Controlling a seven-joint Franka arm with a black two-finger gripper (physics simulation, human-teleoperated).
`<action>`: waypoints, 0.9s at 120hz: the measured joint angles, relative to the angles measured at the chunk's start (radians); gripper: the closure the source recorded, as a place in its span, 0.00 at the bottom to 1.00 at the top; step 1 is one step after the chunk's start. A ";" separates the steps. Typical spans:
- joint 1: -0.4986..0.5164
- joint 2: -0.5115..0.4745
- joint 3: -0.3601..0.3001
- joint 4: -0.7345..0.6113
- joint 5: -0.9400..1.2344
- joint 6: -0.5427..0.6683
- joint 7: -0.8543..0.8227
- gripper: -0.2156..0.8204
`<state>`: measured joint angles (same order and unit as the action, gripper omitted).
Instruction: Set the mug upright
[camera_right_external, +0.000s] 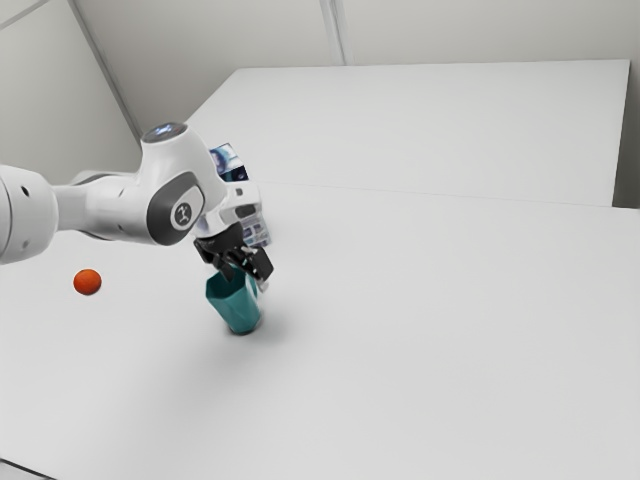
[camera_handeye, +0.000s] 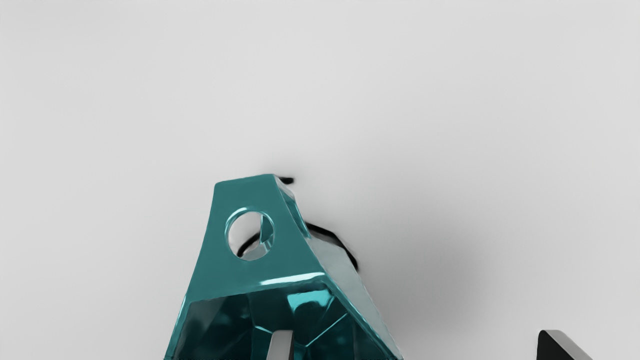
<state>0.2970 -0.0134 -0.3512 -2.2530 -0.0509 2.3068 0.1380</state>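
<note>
My gripper is over the teal mug in the exterior view, at its rim. The mug stands on its base on the table, its opening facing up and leaning slightly toward the exterior view's left. Seen from the wrist, the gripper is open wide: one finger reaches into the mug's opening, the other is outside, well apart from the wall. The mug shows its flat handle with a round hole. How firmly its base rests is hard to tell.
An orange ball lies on the table toward the exterior view's left. Behind the hand stands a blue and white box, partly hidden by the arm.
</note>
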 joint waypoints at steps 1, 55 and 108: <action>0.000 -0.001 0.000 0.000 0.000 0.000 0.000 0.29; -0.024 -0.091 0.000 0.010 -0.009 -0.031 0.005 0.24; -0.025 -0.044 0.007 0.348 -0.013 -0.393 -0.020 0.23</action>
<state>0.2722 -0.0569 -0.3443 -1.9050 -0.0636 1.9136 0.1183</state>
